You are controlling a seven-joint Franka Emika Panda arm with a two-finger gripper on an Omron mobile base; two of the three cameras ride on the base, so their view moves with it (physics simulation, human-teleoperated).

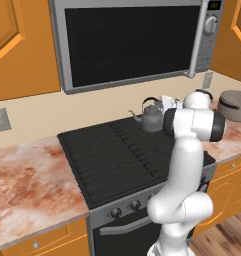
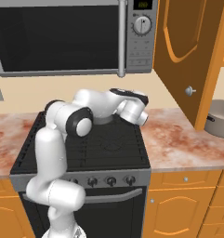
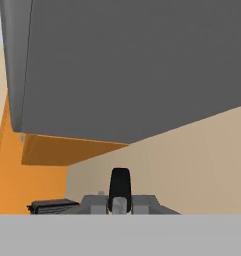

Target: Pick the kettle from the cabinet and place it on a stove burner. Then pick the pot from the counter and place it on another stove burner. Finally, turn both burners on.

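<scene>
Dark grey metal kettle (image 1: pixel 152 117) stands at the black cooktop's (image 1: pixel 112 160) back right corner — hand (image 3: pixel 120 199) right beside it.

Home kitchen — gas cooktop (image 1: pixel 117 160), microwave (image 1: pixel 132 40), orange cabinets (image 1: pixel 17 45).

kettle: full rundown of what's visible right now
The kettle is small, dark grey and metallic-looking, with a tall arched loop handle, a knobbed lid and a curved spout pointing left. It stands upright on the back right stove burner, near the wall. The arm's hand is right beside its right side; contact can't be judged.
</scene>
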